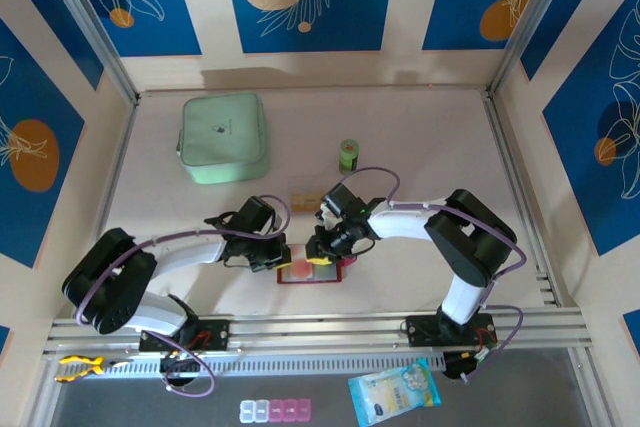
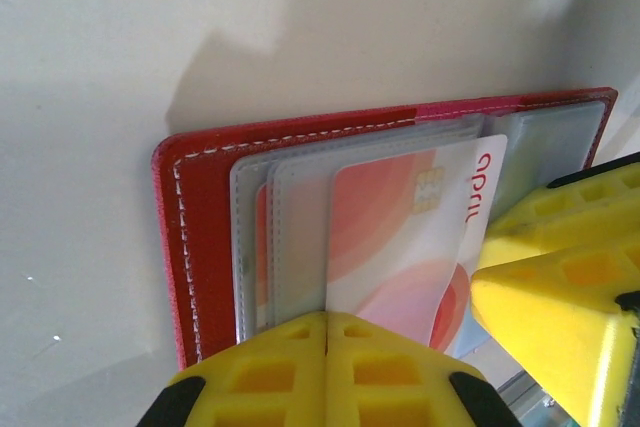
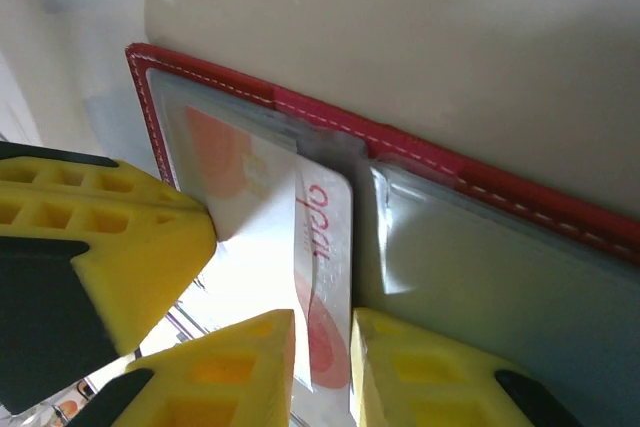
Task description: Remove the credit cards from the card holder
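1. Top external view: the red wallet (image 1: 312, 275) lies open on the table (image 1: 430, 137) near its front edge, between the two arms, with both claws down on it.
2. Left wrist view: the left claw (image 2: 326, 342) has its yellow fingers pressed together, tips at the near edge of the wallet's clear sleeves (image 2: 252, 247). I cannot tell whether they nip anything.
3. A white card (image 2: 400, 237) with red patches sticks partway out of a sleeve, its free end towards the right claw (image 3: 322, 342).
4. Right wrist view: the right claw is closing its two fingers on that free end.
5. A tan card (image 1: 302, 192) lies flat on the table beyond the wallet, apart from it.
6. A mint-green case (image 1: 222, 137) sits farther back on the left, and a small green cylinder (image 1: 348, 154) stands to its right.
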Robot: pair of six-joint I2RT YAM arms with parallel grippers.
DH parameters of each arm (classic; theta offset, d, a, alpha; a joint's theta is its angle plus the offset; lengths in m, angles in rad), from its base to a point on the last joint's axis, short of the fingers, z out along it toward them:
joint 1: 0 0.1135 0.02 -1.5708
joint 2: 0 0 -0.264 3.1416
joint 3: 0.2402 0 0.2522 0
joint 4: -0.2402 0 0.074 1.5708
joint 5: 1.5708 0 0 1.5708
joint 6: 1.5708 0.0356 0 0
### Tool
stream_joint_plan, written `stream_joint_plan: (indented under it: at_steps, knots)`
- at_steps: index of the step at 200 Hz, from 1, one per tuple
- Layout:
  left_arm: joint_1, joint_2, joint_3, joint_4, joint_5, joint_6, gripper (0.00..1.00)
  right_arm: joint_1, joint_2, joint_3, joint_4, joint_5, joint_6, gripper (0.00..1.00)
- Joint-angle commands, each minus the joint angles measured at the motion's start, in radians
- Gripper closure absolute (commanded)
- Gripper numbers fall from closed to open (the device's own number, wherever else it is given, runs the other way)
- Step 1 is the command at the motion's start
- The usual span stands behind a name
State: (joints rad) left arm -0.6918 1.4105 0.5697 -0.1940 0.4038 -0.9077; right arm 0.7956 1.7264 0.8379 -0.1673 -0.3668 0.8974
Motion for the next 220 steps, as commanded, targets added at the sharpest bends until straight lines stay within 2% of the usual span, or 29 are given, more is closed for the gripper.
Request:
stream_joint_plan:
  at_steps: [1,30,72,108,187,220]
  knots:
    - [-0.007,0.022,-0.020,-0.037,-0.020,0.009,1.00,-0.006,0.017,-0.017,0.033,-0.046,0.021,0.77]
    - [-0.008,0.020,-0.026,-0.033,-0.022,0.004,1.00,-0.007,0.012,-0.027,0.052,-0.055,0.029,0.77]
    - [-0.007,0.007,-0.032,-0.038,-0.030,0.002,1.00,-0.009,-0.013,-0.045,0.054,-0.038,0.032,0.87]
    - [-0.006,-0.004,-0.042,-0.040,-0.034,-0.003,1.00,-0.013,-0.035,-0.064,0.028,-0.010,0.022,0.89]
    - [-0.006,-0.021,-0.048,-0.046,-0.036,-0.008,1.00,-0.044,-0.149,-0.050,-0.192,0.066,-0.070,0.92]
    - [-0.006,-0.021,-0.050,-0.030,-0.033,-0.014,1.00,-0.047,-0.150,-0.053,-0.142,0.023,-0.065,0.89]
